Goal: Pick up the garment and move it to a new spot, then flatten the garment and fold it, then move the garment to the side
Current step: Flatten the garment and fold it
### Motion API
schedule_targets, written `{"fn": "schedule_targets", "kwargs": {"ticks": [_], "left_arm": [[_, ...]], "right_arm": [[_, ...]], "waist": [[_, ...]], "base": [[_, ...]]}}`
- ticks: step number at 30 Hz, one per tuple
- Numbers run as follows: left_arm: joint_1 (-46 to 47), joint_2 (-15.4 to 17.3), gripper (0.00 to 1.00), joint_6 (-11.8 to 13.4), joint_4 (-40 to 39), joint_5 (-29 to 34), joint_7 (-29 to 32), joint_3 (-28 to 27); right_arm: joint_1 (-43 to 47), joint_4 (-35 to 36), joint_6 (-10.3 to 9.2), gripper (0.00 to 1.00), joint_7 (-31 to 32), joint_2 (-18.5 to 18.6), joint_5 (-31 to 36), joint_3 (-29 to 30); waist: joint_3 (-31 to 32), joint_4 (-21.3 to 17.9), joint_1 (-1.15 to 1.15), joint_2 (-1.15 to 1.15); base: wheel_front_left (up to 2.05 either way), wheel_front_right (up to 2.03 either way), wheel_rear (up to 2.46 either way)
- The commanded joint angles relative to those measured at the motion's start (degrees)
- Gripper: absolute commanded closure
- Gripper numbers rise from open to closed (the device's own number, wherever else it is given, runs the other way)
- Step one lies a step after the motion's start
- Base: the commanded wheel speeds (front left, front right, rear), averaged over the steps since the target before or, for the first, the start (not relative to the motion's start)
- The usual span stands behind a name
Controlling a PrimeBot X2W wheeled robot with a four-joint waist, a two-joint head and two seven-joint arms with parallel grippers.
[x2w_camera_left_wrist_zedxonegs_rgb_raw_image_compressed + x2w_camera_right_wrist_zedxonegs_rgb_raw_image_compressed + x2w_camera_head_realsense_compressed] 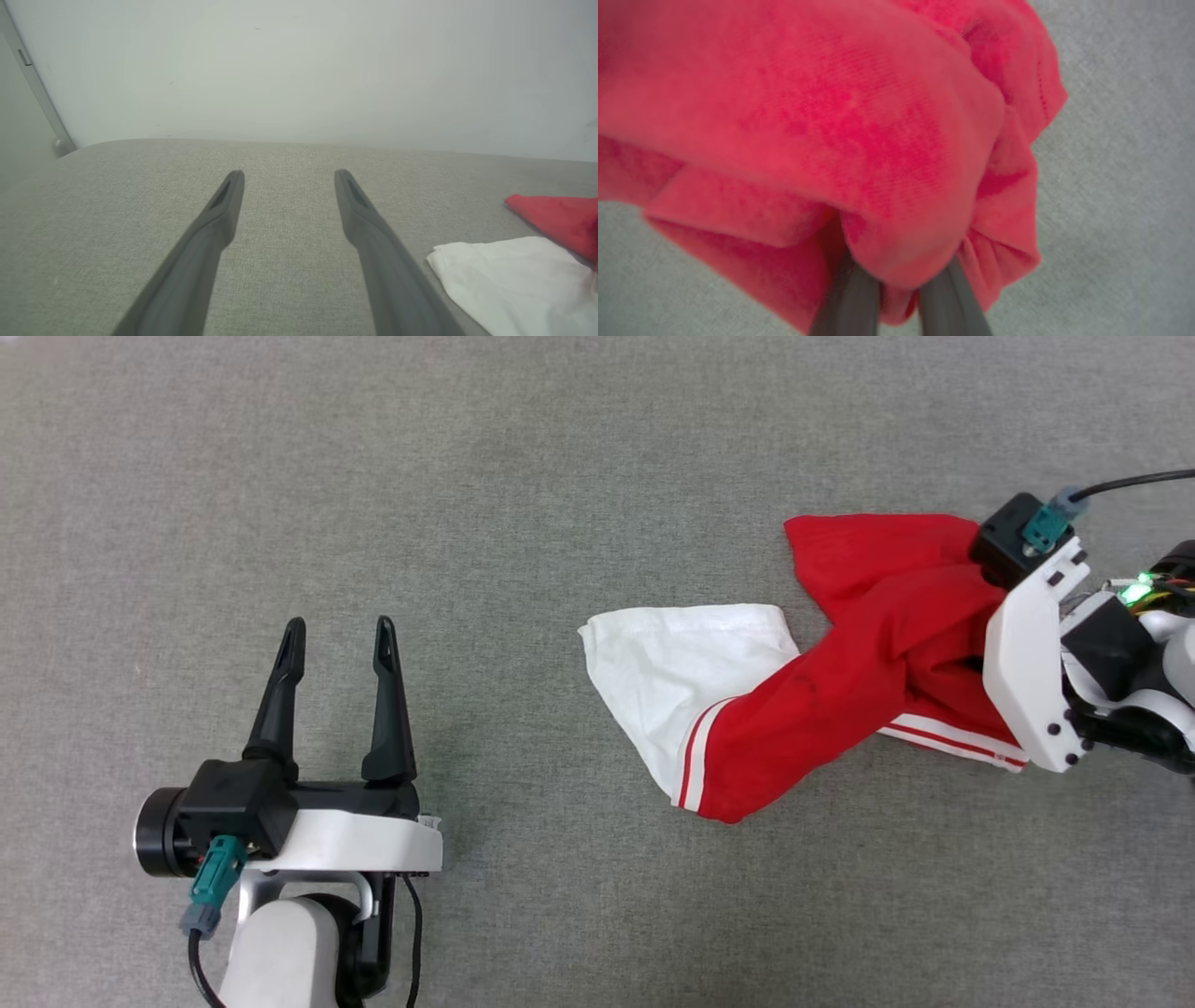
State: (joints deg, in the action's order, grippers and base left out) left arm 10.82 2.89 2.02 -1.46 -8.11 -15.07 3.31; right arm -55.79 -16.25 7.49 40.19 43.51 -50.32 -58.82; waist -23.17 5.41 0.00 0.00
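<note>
Garment (845,695) pinched between right gripper (899,303) fingers, left gripper (339,644) spread, well apart

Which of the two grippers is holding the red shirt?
The right gripper: it is pinched shut on red cloth of the garment. The left gripper stands open, apart from it.
</note>
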Motion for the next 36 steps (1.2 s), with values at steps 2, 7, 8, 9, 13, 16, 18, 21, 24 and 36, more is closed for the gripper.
{"fn": "schedule_targets", "kwargs": {"ticks": [2,7,8,9,13,16,18,21,24,36], "left_arm": [[0.3,0.0,0.0,0.0,0.2,0.0,-0.1,0.0],[-0.9,0.0,0.0,-0.2,0.8,0.5,-0.1,-1.2],[-1.0,0.0,0.0,-0.3,0.8,0.6,-0.1,-1.4],[-1.1,0.0,0.0,-0.4,0.9,0.8,-0.1,-1.6],[-1.1,0.0,0.0,-1.1,0.9,1.8,-0.1,-2.4],[0.2,0.4,0.0,-2.3,1.1,2.7,-0.1,-3.4],[1.6,1.0,0.0,-3.3,1.5,3.2,-0.1,-4.0],[3.9,1.9,0.0,-4.7,1.9,3.9,-0.1,-4.5],[6.7,3.4,0.0,-6.1,3.6,4.2,-0.1,-4.3],[25.5,11.2,0.0,-9.4,17.2,2.3,10.0,4.6]], "right_arm": [[1.5,-2.0,0.0,1.0,-1.6,-2.2,-0.8,-1.7],[2.0,-0.8,0.0,0.0,-9.6,-0.6,-0.8,-1.8],[2.1,-0.2,-0.01,0.0,-11.6,0.3,-0.6,-1.3],[2.3,0.7,-0.01,0.0,-13.6,1.3,-0.4,-0.8],[5.0,4.3,-0.01,0.0,-22.5,4.4,0.8,3.1],[8.1,6.6,-0.01,0.0,-28.4,6.5,1.7,7.8],[10.5,7.8,-0.01,0.0,-32.6,7.0,2.7,11.7],[15.2,8.5,-0.01,0.0,-38.8,5.5,5.2,19.2],[20.2,8.7,-0.01,0.0,-44.7,1.3,9.1,28.7],[42.2,19.8,-0.01,0.0,-52.5,-24.0,30.8,57.4]], "waist": [[0.1,0.2,0.0,0.0],[2.4,-0.9,0.0,0.0],[3.0,-1.2,0.0,0.0],[3.6,-1.5,0.0,0.0],[6.1,-2.9,0.0,0.0],[7.8,-4.0,0.0,0.0],[8.7,-4.5,0.0,0.0],[9.6,-5.6,0.0,0.0],[10.2,-6.7,0.0,0.0],[9.9,-9.5,0.0,0.0]], "base": [[0.0,0.0,0.0],[0.0,0.0,0.0],[0.0,0.0,0.0],[0.0,0.0,0.0],[0.0,0.0,0.0],[0.0,0.0,0.0],[0.0,0.0,0.0],[0.0,0.0,0.0],[0.0,0.0,0.0],[0.0,0.0,0.0]]}}
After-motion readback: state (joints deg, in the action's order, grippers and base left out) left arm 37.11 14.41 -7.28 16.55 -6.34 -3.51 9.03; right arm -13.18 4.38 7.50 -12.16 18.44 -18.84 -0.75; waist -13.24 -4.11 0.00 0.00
